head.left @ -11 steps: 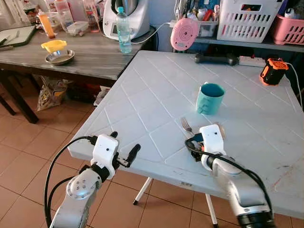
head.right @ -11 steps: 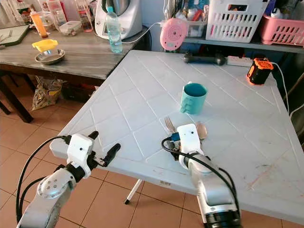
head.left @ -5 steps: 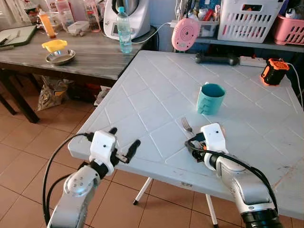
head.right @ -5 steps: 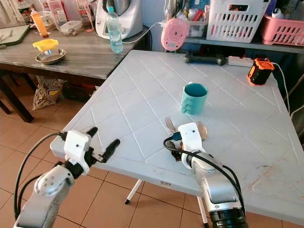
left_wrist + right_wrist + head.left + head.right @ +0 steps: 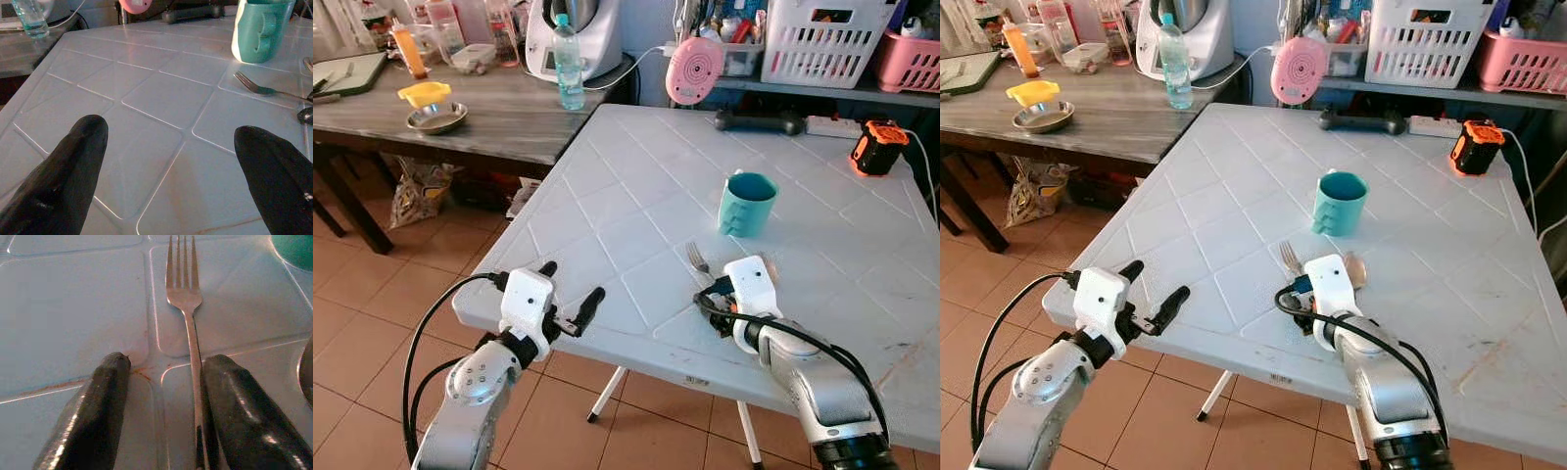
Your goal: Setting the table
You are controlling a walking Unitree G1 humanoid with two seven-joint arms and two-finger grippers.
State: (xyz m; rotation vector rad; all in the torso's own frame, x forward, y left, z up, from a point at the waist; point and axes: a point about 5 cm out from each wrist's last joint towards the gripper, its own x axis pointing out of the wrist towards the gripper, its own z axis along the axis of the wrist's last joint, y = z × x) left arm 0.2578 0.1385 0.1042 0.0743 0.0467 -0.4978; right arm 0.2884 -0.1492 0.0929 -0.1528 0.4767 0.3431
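Right end effector (image 5: 161, 416) low on white surface (image 5: 636, 196), fingers parted, fork (image 5: 188, 328) handle against one finger. We fear fork skidding toward teal mug (image 5: 746, 203). Left end effector (image 5: 570, 297) spread, empty.

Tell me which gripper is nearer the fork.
Right. The right gripper sits open on the table with the fork handle lying between its fingers; the left gripper hovers open at the table's near edge, well aside.

Pink speaker (image 5: 694, 70), water bottle (image 5: 570, 64), possibly a blender (image 5: 574, 35), white basket (image 5: 823, 41)
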